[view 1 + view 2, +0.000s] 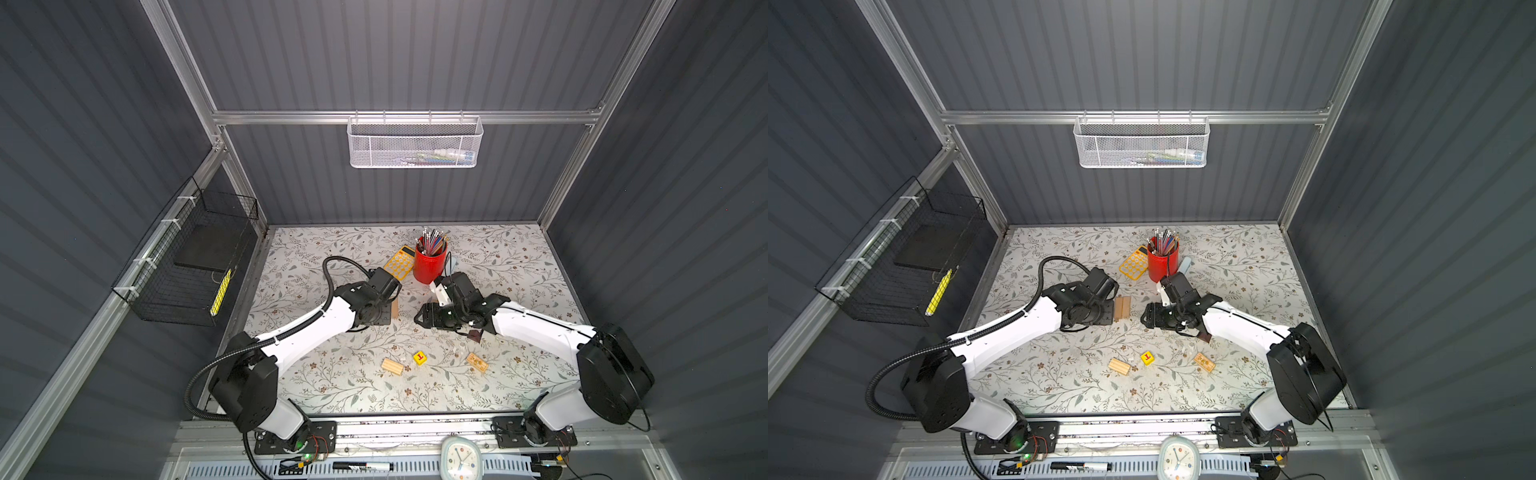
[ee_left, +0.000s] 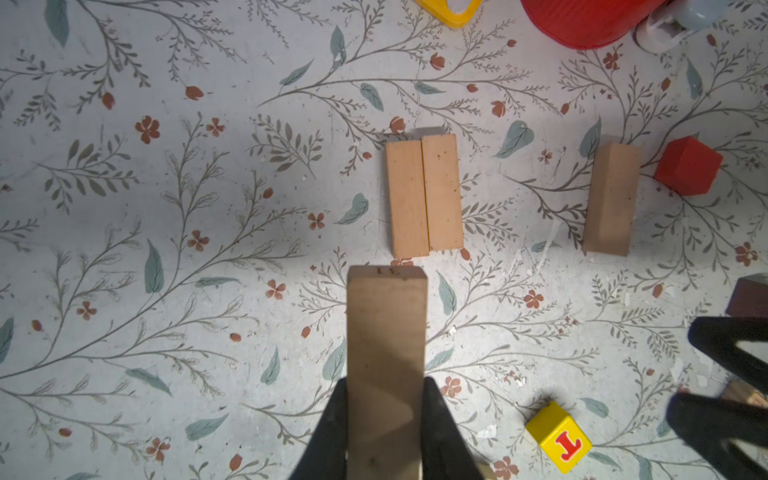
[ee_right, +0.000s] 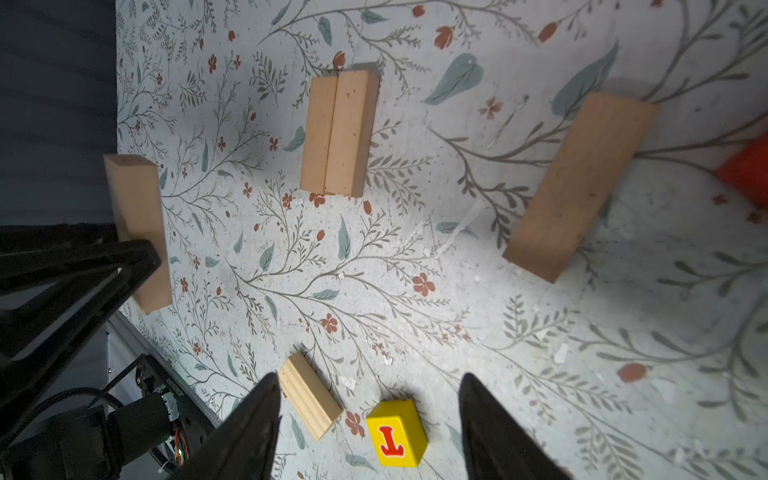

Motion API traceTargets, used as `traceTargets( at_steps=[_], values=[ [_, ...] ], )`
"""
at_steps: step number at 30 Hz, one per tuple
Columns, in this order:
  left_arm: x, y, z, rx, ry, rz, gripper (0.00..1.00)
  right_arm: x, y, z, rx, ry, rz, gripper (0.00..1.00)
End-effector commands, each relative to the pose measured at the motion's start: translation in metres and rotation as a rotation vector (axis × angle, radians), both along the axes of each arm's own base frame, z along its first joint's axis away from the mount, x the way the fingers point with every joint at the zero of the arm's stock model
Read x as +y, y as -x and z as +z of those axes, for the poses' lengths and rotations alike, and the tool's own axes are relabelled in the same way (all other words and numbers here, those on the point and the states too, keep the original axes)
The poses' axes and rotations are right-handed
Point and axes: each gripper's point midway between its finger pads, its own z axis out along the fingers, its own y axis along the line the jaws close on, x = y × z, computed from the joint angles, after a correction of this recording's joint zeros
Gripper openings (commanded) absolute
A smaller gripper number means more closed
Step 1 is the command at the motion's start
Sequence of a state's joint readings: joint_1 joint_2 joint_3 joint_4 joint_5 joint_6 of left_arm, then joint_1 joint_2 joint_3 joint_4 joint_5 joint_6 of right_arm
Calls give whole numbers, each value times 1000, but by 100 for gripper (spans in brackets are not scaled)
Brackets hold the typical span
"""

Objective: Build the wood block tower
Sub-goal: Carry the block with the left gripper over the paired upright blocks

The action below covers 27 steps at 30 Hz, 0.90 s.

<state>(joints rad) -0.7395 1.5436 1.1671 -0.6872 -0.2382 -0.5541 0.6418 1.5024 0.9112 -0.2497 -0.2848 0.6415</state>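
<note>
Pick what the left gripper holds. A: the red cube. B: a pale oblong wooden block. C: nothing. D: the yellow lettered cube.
B: in the left wrist view the left gripper is shut on a pale oblong wooden block, while the yellow lettered cube and red cube lie apart from it.

Left wrist view is showing 4 plain tan oblong blocks (image 2: 405,199). Both top views are showing 1 grooved tan block (image 1: 392,366), 1 tan block w/ dark markings (image 1: 477,362), 1 yellow cube w/ red letter (image 1: 420,358) and 1 dark brown block (image 1: 475,335). 1 red cube (image 2: 688,166) is showing in left wrist view. Wooden pcs are totalling 9. Other stuff is counting out as: 1 red pencil cup (image 1: 428,268), pencils (image 1: 432,241) in it too many & too small to count; 1 yellow calculator (image 1: 399,262); 1 white mesh basket (image 1: 415,145); 1 black wire basket (image 1: 174,299); 1 clock (image 1: 460,457); 1 black marker (image 1: 361,466); 2 robot arms (image 1: 307,328).
</note>
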Motion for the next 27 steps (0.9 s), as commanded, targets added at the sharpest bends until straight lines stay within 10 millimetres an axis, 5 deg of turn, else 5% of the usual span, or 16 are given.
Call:
traceTargets(
  at_steps=[1,20,27],
  values=[
    [-4,-11,2,25,-8,-69,16,-4,-16,4,-26,13,-59,69],
    [-23,-47,-53,154,-39,9,14,-6,-29,22,-97,-55,-98,85],
    [-34,-62,-53,130,-9,43,14,-15,-31,20,-89,-51,-120,90]
  ],
)
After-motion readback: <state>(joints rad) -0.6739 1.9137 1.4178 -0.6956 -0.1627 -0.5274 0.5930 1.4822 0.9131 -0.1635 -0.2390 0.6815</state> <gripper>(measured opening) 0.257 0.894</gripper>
